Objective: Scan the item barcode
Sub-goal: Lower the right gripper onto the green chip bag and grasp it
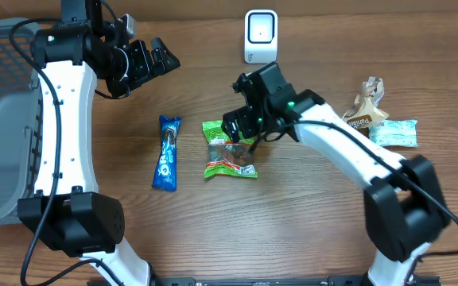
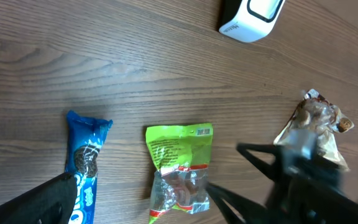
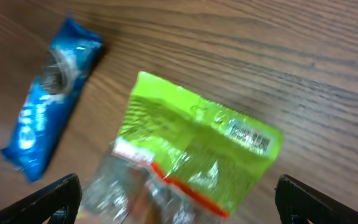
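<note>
Crinkly green bag (image 1: 229,151) lies flat on woodgrain table (image 1: 293,226); right end effector (image 3: 179,196) and left end effector (image 1: 156,59) gape, released.

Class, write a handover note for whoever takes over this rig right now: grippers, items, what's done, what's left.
Left gripper: open, empty, away from the items.
Right gripper: open over the green packet lying on the table, barcode up.
Blue cookie pack beside it; scanner at the far edge.
Done: nothing visibly scanned.
Left: grasp packet, show barcode to scanner.
</note>
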Controlling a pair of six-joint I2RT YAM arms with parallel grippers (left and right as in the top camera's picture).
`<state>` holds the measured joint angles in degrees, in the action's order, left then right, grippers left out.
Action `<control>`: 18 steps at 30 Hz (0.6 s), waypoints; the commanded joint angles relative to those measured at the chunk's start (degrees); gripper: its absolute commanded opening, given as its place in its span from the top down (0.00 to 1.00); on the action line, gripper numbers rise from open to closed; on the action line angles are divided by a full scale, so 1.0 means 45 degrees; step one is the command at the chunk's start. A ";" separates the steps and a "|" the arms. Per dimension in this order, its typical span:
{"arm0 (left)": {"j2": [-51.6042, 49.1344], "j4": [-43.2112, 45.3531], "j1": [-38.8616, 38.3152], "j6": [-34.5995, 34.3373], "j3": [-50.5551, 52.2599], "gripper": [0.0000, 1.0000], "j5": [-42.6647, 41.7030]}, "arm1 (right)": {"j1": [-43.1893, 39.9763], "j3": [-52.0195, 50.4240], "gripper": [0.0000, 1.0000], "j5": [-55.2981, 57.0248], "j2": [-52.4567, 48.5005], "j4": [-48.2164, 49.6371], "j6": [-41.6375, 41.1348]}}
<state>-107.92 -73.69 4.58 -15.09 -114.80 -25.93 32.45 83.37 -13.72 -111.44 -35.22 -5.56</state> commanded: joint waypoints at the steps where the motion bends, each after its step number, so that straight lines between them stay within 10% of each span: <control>1: -0.0015 0.0044 -0.0083 -0.0175 -0.0301 0.00 -0.0097 | 0.0335 0.0398 0.00 0.0369 -0.0835 0.0044 0.0253; 10: -0.0015 0.0044 -0.0083 -0.0170 -0.0301 0.00 -0.0097 | 0.0442 0.0393 0.01 0.1287 -0.1715 0.0865 -0.0486; 18: -0.0015 0.0044 -0.0083 -0.0175 -0.0301 0.00 -0.0097 | 0.0432 0.0393 0.26 0.2953 -0.1938 -0.0398 -0.6693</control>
<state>-107.92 -73.69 4.58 -15.09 -114.80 -25.96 34.63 83.64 -4.49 -119.55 -35.59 -22.46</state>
